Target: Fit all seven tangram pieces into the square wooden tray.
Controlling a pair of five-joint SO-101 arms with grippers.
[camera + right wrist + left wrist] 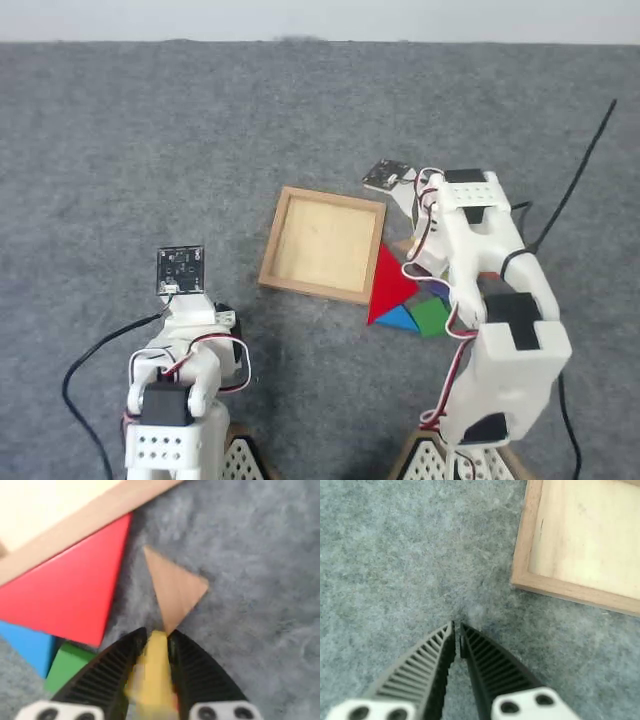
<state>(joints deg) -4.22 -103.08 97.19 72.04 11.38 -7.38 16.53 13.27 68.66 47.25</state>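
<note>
The square wooden tray [272, 250] lies mid-table with nothing inside it. Against its right side lie a red triangle [390, 283], a blue piece [397, 319] and a green piece [432, 315]. The right arm [470, 230] stands over these pieces. In the right wrist view my right gripper [156, 635] is shut on a yellow piece [152, 672], just beside a tan triangle [175, 587] on the carpet, with the red triangle [70, 595] close by. My left gripper [456, 630] is shut and holds nothing, low over the carpet near a corner of the tray [520, 575].
Grey carpet covers the whole table. The left arm [185, 340] sits at the front left, clear of the tray. Blue [25, 642] and green [67, 665] pieces lie close beside the right gripper's fingers. Cables trail from both arms.
</note>
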